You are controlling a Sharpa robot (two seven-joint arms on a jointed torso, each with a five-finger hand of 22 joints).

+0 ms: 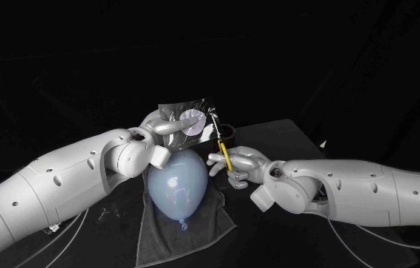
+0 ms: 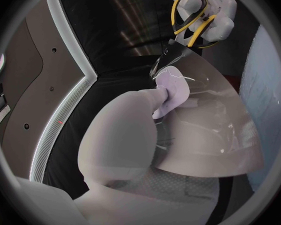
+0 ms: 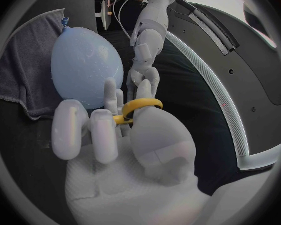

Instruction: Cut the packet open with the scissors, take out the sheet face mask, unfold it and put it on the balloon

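The left hand (image 1: 166, 125) pinches the packet (image 1: 194, 121) upright, just above the balloon (image 1: 178, 186). Beside it, the right hand (image 1: 238, 166) grips the scissors (image 1: 226, 154), fingers through the yellow loops, blade tips at the packet's edge. The balloon lies on a towel (image 1: 188, 234) below both hands.

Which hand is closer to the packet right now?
Left. The left hand holds the packet in its fingers. The right hand is apart from it, to one side, gripping the scissors, whose blades reach the packet's edge.
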